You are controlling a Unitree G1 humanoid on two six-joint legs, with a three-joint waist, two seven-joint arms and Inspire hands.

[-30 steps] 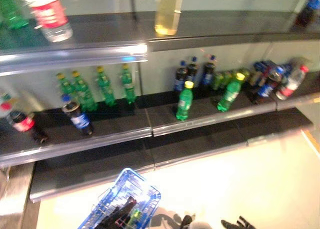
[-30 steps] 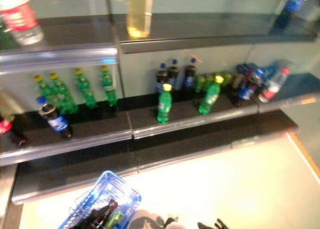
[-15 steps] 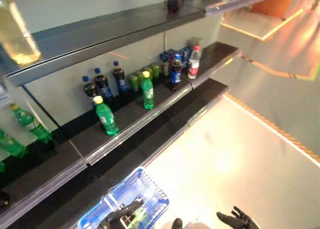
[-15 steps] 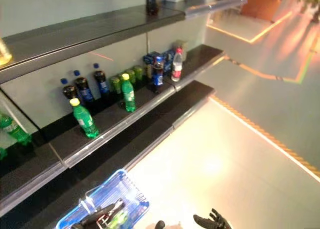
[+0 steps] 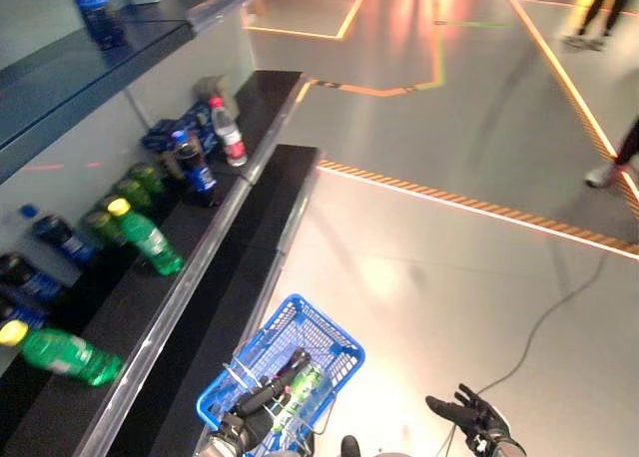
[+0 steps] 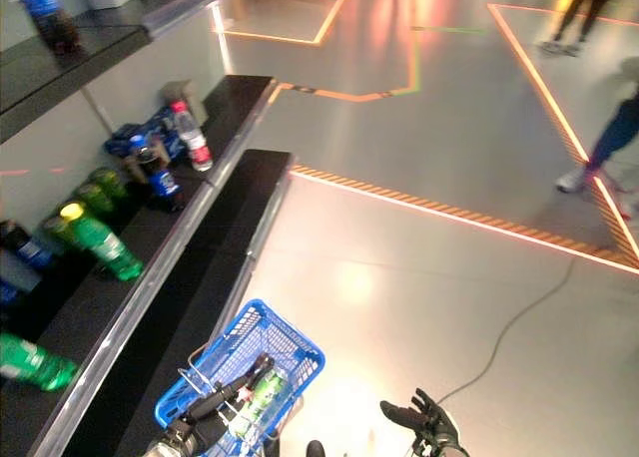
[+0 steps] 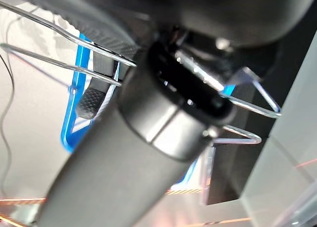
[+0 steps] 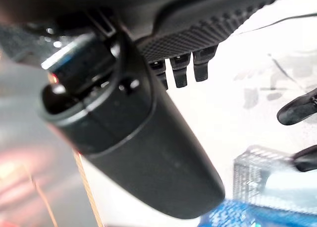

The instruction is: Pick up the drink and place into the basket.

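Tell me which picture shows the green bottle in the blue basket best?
The left eye view: the green bottle lies plainly inside the blue basket, seen from above. The right eye view shows it too, partly behind the handle. The left wrist view shows only basket wire and blue rim; the right wrist view only a corner of the basket.
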